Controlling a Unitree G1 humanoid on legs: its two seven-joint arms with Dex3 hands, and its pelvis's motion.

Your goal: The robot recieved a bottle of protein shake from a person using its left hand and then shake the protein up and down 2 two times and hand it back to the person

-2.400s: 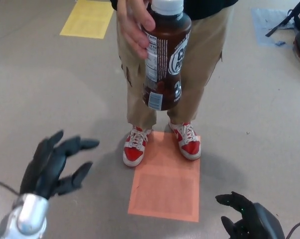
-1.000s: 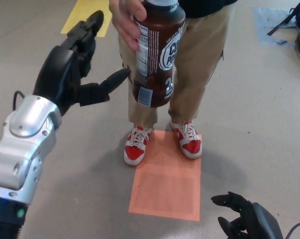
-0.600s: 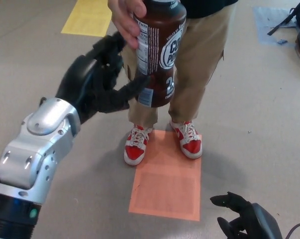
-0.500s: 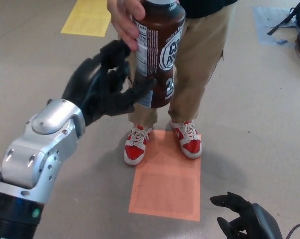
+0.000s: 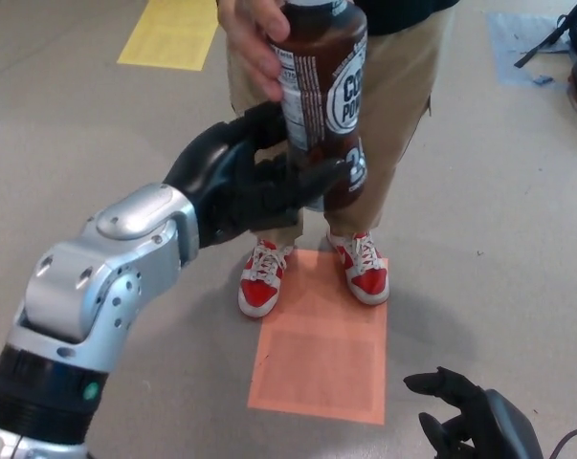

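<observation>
Now the left hand (image 5: 255,182) has closed the gap: a second ago it was lower and well to the side of the bottle (image 5: 323,105) with fingers spread, and it has since swung in until its thumb and fingers wrap around the bottle's lower half. The thumb lies across the front just under the label, and the fingers (image 5: 259,129) curl behind the near side, so the hand looks to be grasping the bottle, though how firmly it is clamped cannot be read from here. Directly above the left hand, the person's hand (image 5: 259,33) still grips the bottle's shoulder, so the weight is still the person's and the handover is not finished. The bottle stands roughly upright, tipped a little, in front of the person's tan trousers (image 5: 393,105). Low and far to the other side, the right hand (image 5: 475,421) hangs idle, fingers loosely apart and holding nothing. By my reading, the receiving step is nearly done; the shaking can only begin once the person lets go.
</observation>
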